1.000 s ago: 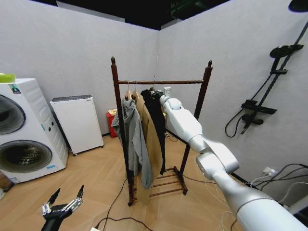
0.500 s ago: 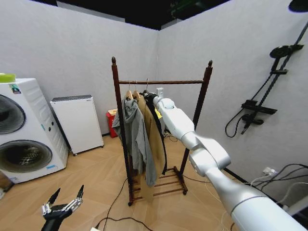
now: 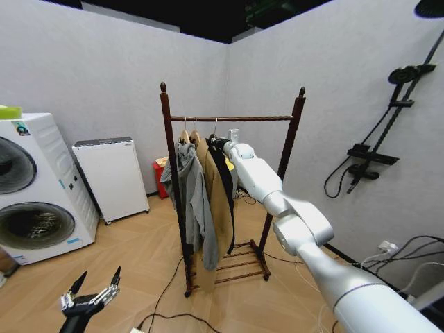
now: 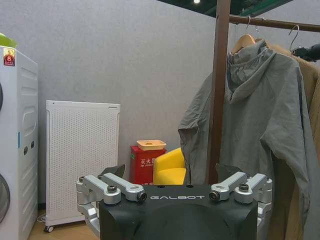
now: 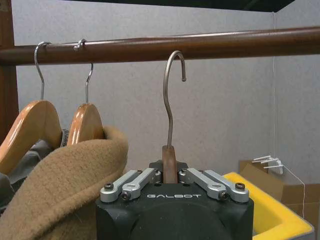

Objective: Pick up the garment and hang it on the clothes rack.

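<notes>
Even, soft indoor light; sharp focus throughout; head view bends at edges.

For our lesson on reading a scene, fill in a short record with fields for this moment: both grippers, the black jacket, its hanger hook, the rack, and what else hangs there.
right gripper: raised at the rack's top bar, fingers shut on the hanger
hanger hook: just below the bar, not yet over it
black jacket: hanging from the held hanger
clothes rack: standing by the wall
already hung: grey hooded jacket, tan coat
left gripper: well above the floor, open, idle
</notes>
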Available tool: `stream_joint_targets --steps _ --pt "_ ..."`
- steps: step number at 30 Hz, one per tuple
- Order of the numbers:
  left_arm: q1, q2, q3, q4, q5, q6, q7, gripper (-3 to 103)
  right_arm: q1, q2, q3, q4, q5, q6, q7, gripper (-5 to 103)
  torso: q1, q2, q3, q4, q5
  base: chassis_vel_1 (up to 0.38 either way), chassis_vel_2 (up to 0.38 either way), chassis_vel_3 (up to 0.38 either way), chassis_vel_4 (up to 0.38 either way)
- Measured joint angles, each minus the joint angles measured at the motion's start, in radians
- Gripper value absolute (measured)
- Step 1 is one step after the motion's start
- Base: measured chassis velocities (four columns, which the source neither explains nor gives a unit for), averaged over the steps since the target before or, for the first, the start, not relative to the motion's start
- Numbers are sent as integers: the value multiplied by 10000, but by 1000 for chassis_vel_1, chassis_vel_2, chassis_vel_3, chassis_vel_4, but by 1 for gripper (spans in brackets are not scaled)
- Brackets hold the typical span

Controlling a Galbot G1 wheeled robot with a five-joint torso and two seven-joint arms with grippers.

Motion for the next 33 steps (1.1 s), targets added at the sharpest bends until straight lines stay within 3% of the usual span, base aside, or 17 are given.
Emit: stream_joint_targets --steps 8,14,33 --pt "0 0 0 0 0 0 0 100 -165 -251 -7 1098 -56 225 85 9 -1 1 0 0 1 0 0 0 0" --pt "0 0 0 0 0 0 0 100 700 -77 39 162 -82 481 -159 9 -1 1 -1 0 -3 0 0 0 0" --pt "0 0 0 0 0 0 0 100 197 -349 151 923 4 11 -63 9 -3 1 0 1 -1 -4 4 6 -3"
